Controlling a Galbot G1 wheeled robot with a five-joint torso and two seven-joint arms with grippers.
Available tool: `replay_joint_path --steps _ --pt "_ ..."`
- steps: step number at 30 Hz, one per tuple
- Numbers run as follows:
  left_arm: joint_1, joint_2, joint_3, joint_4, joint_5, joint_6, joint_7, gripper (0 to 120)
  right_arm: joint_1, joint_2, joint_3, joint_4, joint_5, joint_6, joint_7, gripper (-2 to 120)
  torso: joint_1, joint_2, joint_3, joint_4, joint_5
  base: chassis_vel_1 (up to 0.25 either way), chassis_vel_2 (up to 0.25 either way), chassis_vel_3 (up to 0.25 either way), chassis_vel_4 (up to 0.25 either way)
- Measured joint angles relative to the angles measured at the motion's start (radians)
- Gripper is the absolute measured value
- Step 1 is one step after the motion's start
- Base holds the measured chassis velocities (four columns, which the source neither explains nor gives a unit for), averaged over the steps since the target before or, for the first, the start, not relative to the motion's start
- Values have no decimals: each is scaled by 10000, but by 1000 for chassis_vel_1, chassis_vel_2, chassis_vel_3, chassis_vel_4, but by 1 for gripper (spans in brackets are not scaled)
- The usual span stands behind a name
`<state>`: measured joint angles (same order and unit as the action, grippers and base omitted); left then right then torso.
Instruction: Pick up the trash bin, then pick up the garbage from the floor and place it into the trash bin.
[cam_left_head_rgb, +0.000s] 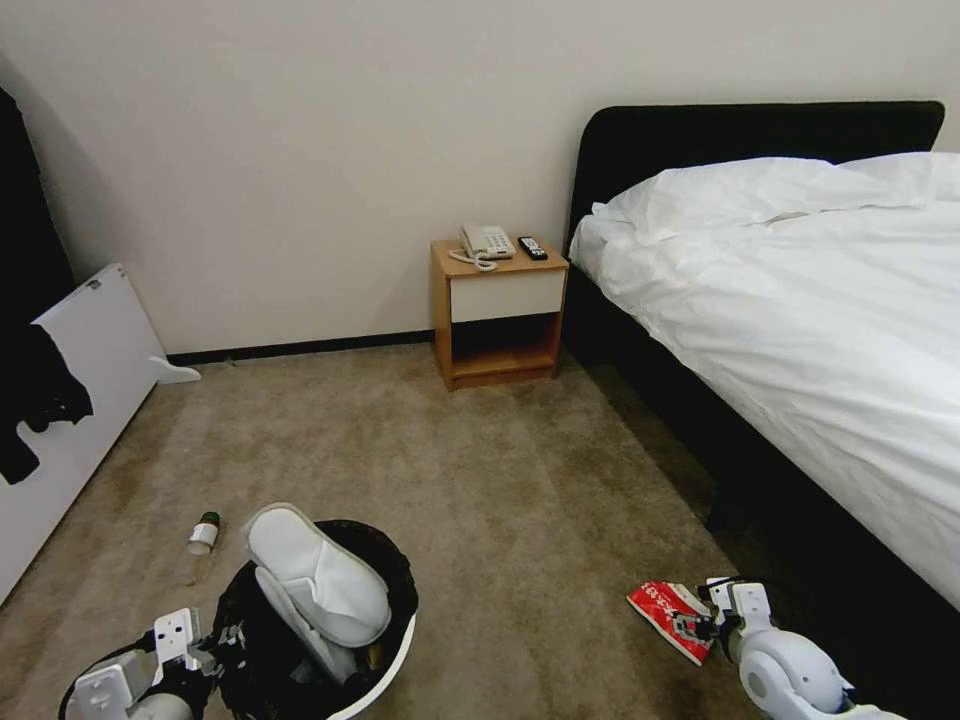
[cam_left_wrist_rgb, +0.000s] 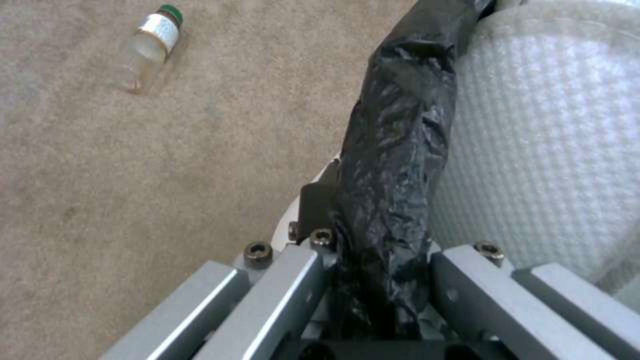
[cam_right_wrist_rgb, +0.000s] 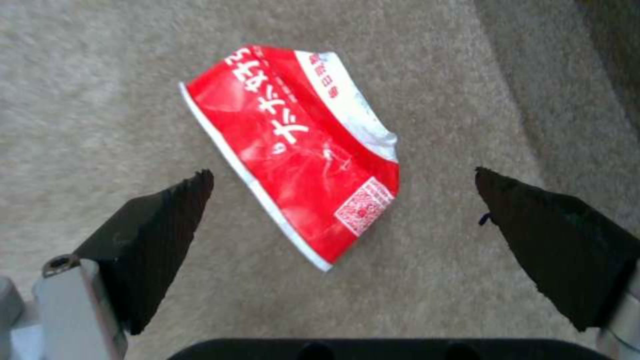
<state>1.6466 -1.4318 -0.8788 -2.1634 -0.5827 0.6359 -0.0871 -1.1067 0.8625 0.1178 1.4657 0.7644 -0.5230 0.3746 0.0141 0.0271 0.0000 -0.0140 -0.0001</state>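
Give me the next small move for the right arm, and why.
Probably lower the right gripper straight down and close on the red snack packet. Its fingers are spread open on either side of the packet, which lies flat on the carpet, untouched. The left gripper is clamped on the trash bin rim, with white slippers inside. A small bottle also lies loose.

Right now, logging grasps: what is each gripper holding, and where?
Left gripper clamps the trash bin at its bag-covered rim. Right gripper holds nothing, open above the red packet.
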Motion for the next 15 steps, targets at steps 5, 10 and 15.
replay_joint_path --steps 5,10,15 --pt "35 17 -46 -4 -2 -3 0 2 322 238 -226 -688 -343 327 -167 100 0 0 0 1 1 0 0 0 0" --pt "35 39 -69 -4 -8 -4 -3 2 666 466 -421 -1418 -703 687 -314 100 1 0 0 2 1 0 0 0 0" --pt "41 73 -118 53 -34 -5 -5 2 994 710 -542 -2457 -1117 1108 -589 100 1 0 0 0 1 0 0 0 0"
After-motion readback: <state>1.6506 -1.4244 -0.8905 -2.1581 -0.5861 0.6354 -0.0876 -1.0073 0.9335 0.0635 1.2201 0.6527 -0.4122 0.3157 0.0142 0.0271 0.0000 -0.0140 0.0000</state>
